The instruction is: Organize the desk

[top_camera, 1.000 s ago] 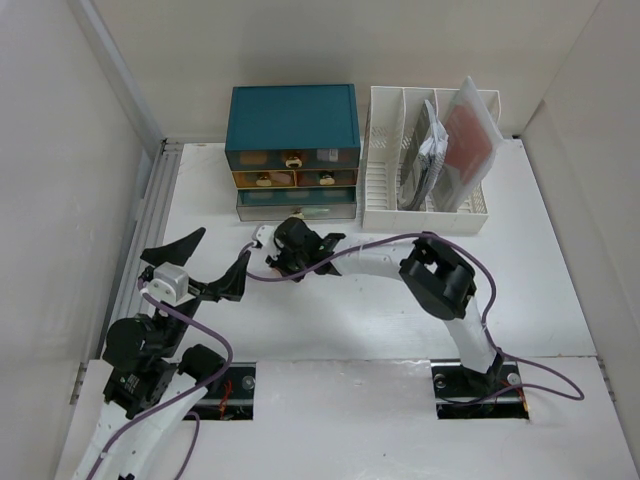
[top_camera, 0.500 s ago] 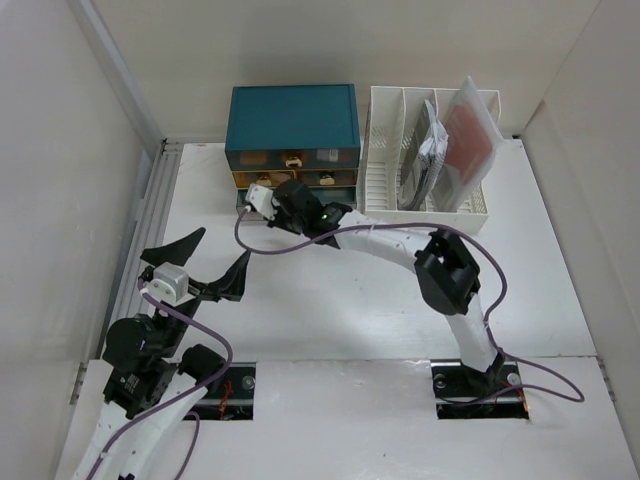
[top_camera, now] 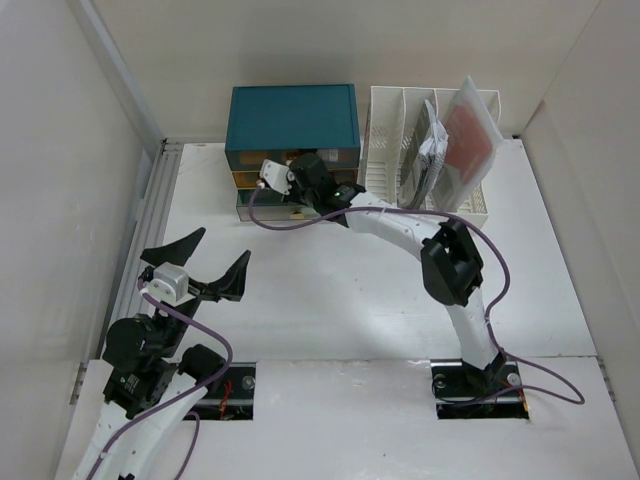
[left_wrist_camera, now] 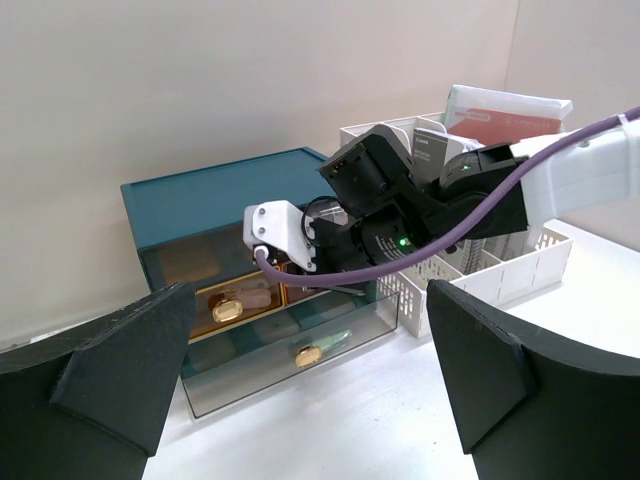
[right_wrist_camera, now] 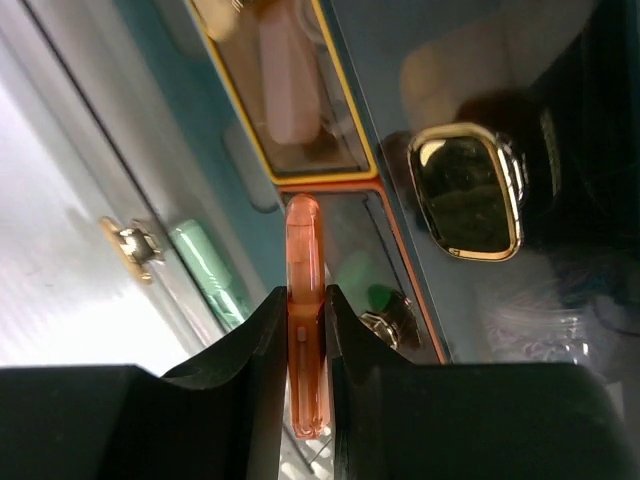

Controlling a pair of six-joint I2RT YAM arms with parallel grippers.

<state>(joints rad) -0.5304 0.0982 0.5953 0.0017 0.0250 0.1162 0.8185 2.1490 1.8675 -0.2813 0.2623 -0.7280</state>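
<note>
Arm (top_camera: 400, 228) on right outstretched, tool (right_wrist_camera: 305, 300) pinching orange piece (right_wrist_camera: 303, 250) at cabinet (top_camera: 293, 118).

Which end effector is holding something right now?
The right end effector: it pinches a thin orange piece at the teal cabinet. The left end effector stands open, empty.

We find the left arm (top_camera: 140, 395) folded close above its base. The left gripper (top_camera: 218, 250) is raised, its fingers spread fully apart and holding nothing. The right arm (top_camera: 400, 228) reaches far forward and leftward, bent at the elbow. The right gripper (right_wrist_camera: 305, 320) has its fingers (right_wrist_camera: 250, 340) pinched on a thin orange strip (right_wrist_camera: 303, 240).
</note>
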